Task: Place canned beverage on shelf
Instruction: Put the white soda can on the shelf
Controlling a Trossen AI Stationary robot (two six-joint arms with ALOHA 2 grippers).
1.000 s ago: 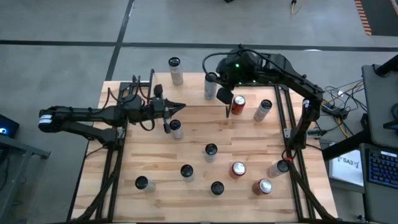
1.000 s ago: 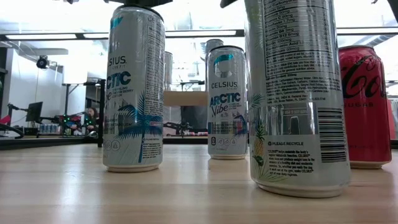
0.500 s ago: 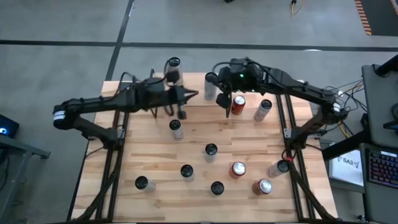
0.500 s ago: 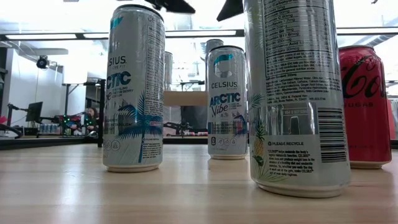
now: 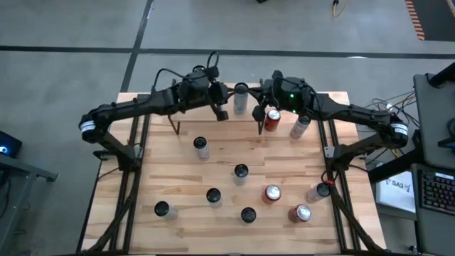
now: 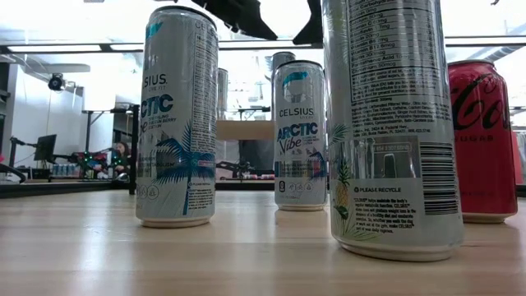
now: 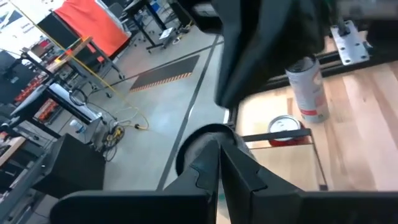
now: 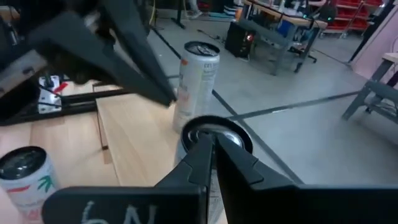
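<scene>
Evenly lit from overhead in the high view; soft, short shadows under the cans on the bench [image 5: 178, 185], no harsh glare. Strongly backlit in the low view: blown-out ceiling light panels [image 6: 246, 43] behind, arm parts reduced to black silhouettes at the top. Bright reflections down the near silver can [image 6: 393, 123] and the red can [image 6: 483, 140]; background room hazy. Motion blur and soft focus close to the lens in both wrist views, with the left hand [image 7: 219, 163] and the right hand [image 8: 213, 149] dark and underexposed. Noticeable wide-angle stretching toward the edges there.
</scene>
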